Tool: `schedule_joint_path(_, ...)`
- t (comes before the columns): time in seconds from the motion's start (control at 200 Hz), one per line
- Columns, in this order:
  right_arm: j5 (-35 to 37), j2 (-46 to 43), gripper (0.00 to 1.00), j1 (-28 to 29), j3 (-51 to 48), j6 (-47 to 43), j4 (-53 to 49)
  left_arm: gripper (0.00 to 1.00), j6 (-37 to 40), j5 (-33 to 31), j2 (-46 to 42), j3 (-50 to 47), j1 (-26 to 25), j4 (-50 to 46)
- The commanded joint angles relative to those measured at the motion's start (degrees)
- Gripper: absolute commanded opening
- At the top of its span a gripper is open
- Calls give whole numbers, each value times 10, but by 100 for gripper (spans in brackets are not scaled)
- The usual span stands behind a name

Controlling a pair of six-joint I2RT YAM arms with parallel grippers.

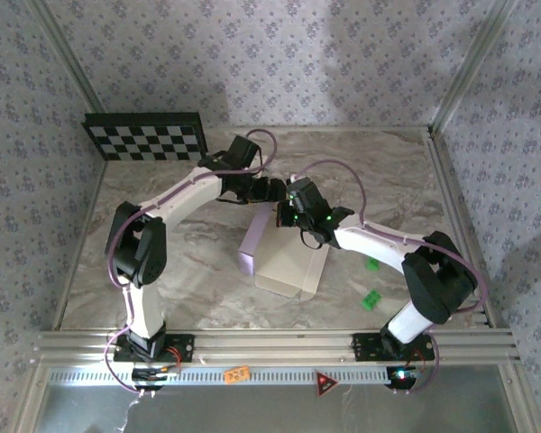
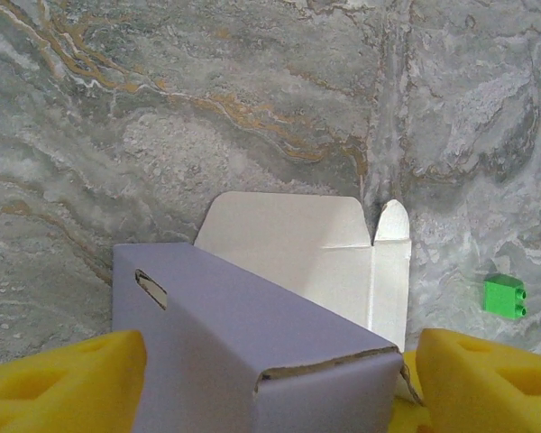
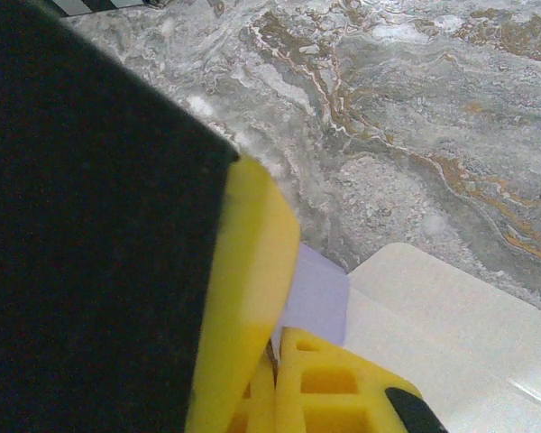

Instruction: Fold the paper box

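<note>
Top view: box [image 1: 288,271] sits mid-table [image 1: 162,298], between the two arms. Its far end is covered by the right gripper [image 1: 295,222]. The left gripper [image 1: 274,191] sits just beyond that, its fingertips hard to pick out against the dark wrist.

Long axis runs roughly near-to-far, with the far end leaning slightly right. A lavender panel stands up along the left side. White card lies lower on the right.

Left wrist view: lavender body [image 2: 252,334] partly folded, upper face slanting from upper left down to lower right. Its near part is cut off by the frame bottom. A white flap with a small rounded tab lies flat on the marble beyond. A short slot is cut near the body's left corner.

Left gripper [image 2: 275,383]: yellow pads [image 2: 63,383] spread wide, one on either side of the box. Can't tell whether either pad touches it.

Right wrist view: the left half is blocked by a dark, out-of-focus finger. Right gripper [image 3: 284,338] is closed, pads [image 3: 252,289] pinching a lavender edge of the box [image 3: 317,302]. White card spreads off to the right, cut off by the frame.

Two green blocks [image 1: 371,299] lie right of the box, apart from it. One [image 2: 505,296] also shows from the left wrist. Checkerboard [image 1: 144,137] stands at the far-left wall.
</note>
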Motion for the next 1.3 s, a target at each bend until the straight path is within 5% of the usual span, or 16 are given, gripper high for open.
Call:
schedule_joint_path(0.0, -17, -2, 7, 1, -21, 2, -78, 74, 22, -7, 18, 17, -9, -45)
schedule_joint_path(0.625, -22, -130, 33, -27, -29, -50, -128, 63, 68, -24, 12, 24, -20, -85)
schedule_joint_path(0.84, -36, -177, 50, -77, -76, -122, -118, 62, 98, 17, 8, 23, -20, -93)
schedule_joint_path(1.059, -224, -136, 52, -158, -131, -263, -17, 62, 141, 78, 6, 18, -19, -108)
schedule_joint_path(1.294, -369, -71, 55, -153, -152, -384, 84, 62, 191, 143, 16, 27, -19, -148)
